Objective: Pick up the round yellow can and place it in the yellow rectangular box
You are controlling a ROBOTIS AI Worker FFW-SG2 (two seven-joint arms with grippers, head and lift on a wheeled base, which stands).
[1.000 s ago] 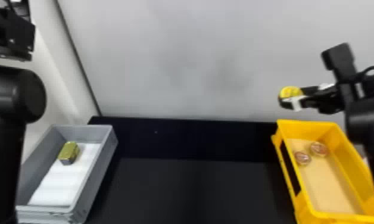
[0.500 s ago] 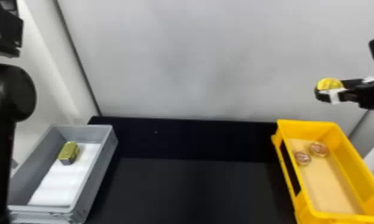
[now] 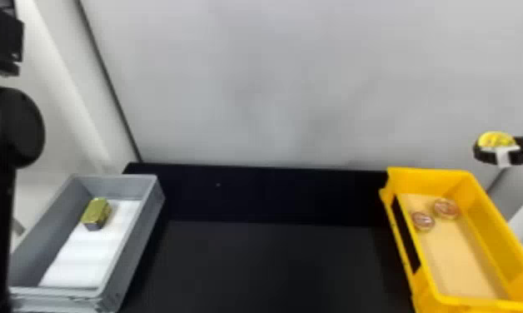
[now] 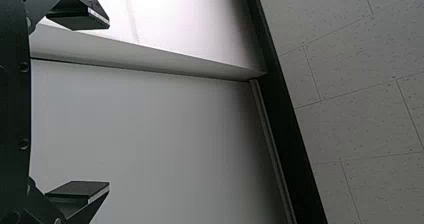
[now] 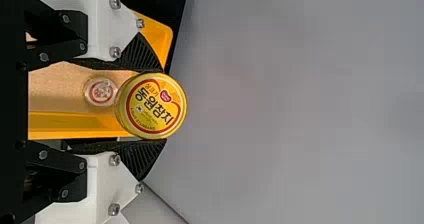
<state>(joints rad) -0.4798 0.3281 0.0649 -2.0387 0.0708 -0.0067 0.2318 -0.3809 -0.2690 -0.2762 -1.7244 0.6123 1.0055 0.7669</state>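
Observation:
High at the right of the head view, my right gripper (image 3: 502, 152) holds the round yellow can (image 3: 496, 140) above the far end of the yellow rectangular box (image 3: 429, 175). In the right wrist view the can (image 5: 151, 106) sits between the black pads of my right gripper (image 5: 151, 107), its lid facing the camera, with the box (image 5: 80, 126) beyond. The left arm (image 3: 8, 125) is parked at the left edge of the head view. My left gripper (image 4: 78, 105) stands open with nothing between its fingers in the left wrist view.
Two small round clear-sided items (image 3: 446, 208) lie at the yellow box's far end. A grey box (image 3: 142, 233) at the left holds a gold-green block (image 3: 96, 213) on white lining. Between the boxes lies a black surface (image 3: 269, 262), with a grey wall behind.
My right gripper has carried the can to the right and slightly lower; most of the right arm has left the head view. The left arm has shifted a little.

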